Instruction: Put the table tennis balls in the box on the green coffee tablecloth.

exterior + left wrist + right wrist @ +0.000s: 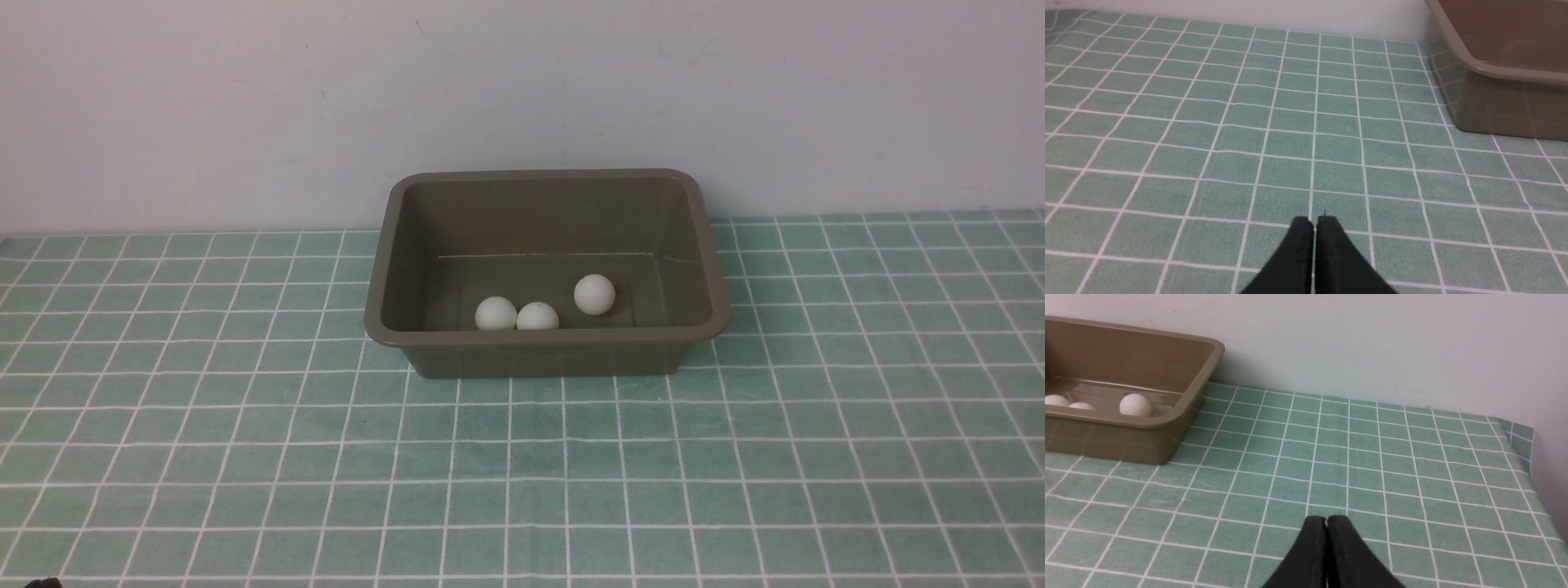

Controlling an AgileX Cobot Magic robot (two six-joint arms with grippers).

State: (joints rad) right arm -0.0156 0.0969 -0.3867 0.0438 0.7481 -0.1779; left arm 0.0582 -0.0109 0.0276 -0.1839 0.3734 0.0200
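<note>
Cloth: green cloth [245, 425] with white grid lines is lying flat across the table in front of me, running up to the pale wall [245, 98].
Box: olive-brown box [545, 347] is sitting on the cloth near the wall, open side up.
Balls: I am seeing three white balls [537, 317] resting inside the box; two are touching by the near wall, the third [594, 294] is lying apart to their right.
Left gripper: left gripper [1314, 222] is hovering over bare cloth, jaws pressed together, gripping nothing.
Right gripper: right gripper [1326, 522] is hovering likewise, jaws closed and empty, well apart from the box.
</note>
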